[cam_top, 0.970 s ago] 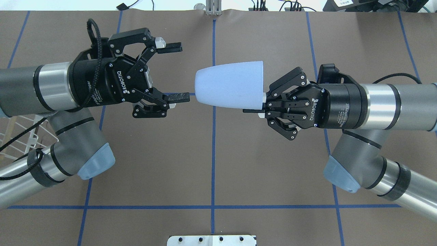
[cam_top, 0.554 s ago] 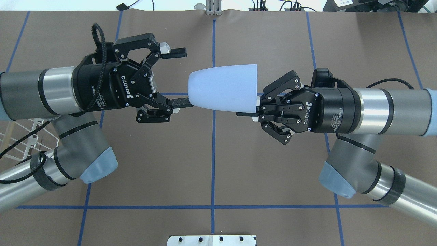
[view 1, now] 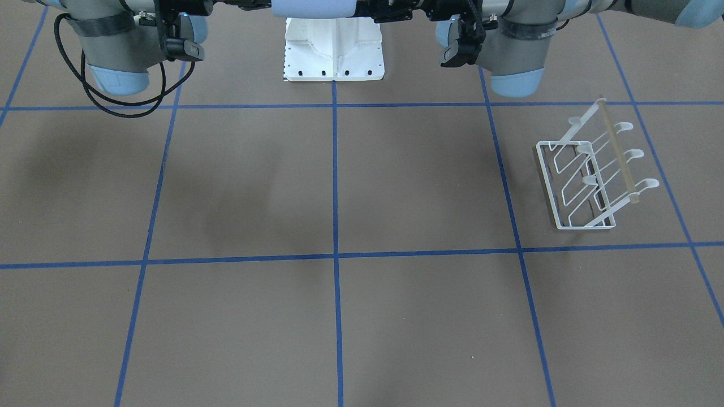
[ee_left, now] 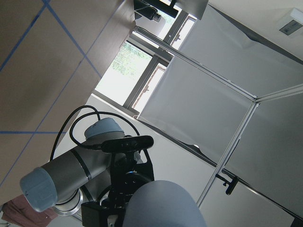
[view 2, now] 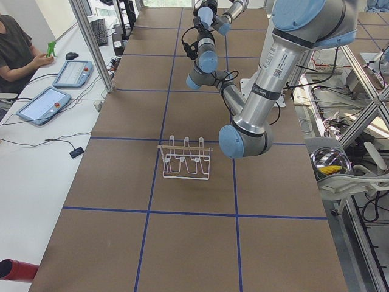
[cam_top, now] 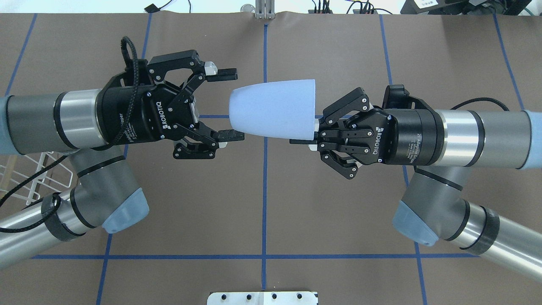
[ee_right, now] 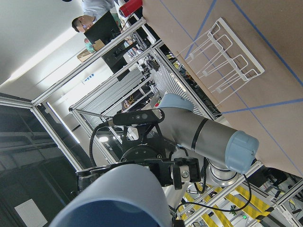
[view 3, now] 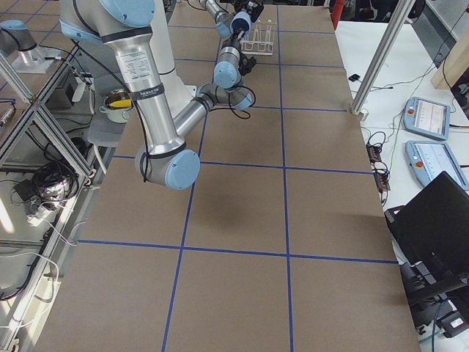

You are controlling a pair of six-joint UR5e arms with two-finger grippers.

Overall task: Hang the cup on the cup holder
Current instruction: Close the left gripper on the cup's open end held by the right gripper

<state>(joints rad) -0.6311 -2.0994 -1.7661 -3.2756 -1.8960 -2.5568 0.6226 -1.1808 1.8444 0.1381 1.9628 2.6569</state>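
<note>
The pale blue cup (cam_top: 273, 108) lies on its side in the air over the table's middle, base toward the left arm. My right gripper (cam_top: 311, 137) is shut on its rim. My left gripper (cam_top: 240, 105) is open; its fingertips (cam_top: 230, 75) straddle the cup's base without touching it. The cup also shows at the top edge of the front view (view 1: 313, 8) and in both wrist views (ee_left: 165, 205) (ee_right: 113, 198). The white wire cup holder (view 1: 594, 175) stands on the table on my left side, partly hidden under the left arm in the overhead view (cam_top: 25, 169).
The white robot base plate (cam_top: 262, 296) sits at the table's near edge. Blue tape lines grid the brown table (view 1: 339, 316). An operator (view 2: 18, 48) and tablets are beside the table's far side. A metal bowl (view 2: 331, 164) sits off the table behind the robot.
The right arm has carried the cup leftward. The left gripper has moved right, still open, so its fingertips now reach past the cup's base on both sides.
</note>
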